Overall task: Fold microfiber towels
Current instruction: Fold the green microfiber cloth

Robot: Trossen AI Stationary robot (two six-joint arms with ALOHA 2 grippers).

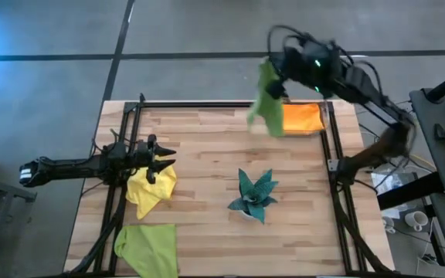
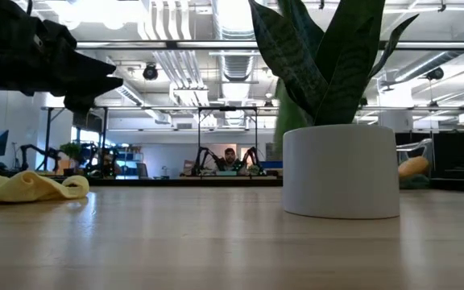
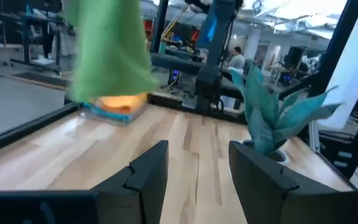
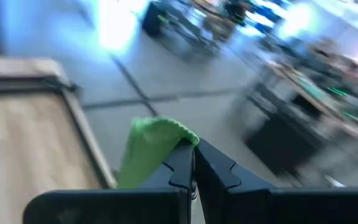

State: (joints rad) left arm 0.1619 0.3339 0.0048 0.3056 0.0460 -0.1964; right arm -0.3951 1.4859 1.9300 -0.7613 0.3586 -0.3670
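A wooden table [image 1: 207, 154] seen from above, framed by dark rails. Near to far: at the front left edge lies a crumpled lime green towel [image 1: 147, 245]. Just behind it lies a yellow towel [image 1: 151, 189], bunched up, with the left gripper [image 1: 163, 157] hovering over its rear edge, its two fingers parted and holding nothing. In the middle of the table stands a potted plant [image 1: 252, 195] with dark teal pointed leaves in a white pot; in the low view it blocks much of the far right side.

At the far right corner an orange towel [image 1: 301, 117] lies flat on top of a light blue towel [image 3: 107, 112], of which only an edge peeks out. Above and just beside that stack, the right gripper [image 4: 192, 163] is raised over the table's far edge, fingers pinched tight on a second lime green towel [image 1: 267, 100], which hangs down and partly hides the orange one.

Beyond the table is a workshop, where a person [image 2: 229, 158] sits at a distant bench.
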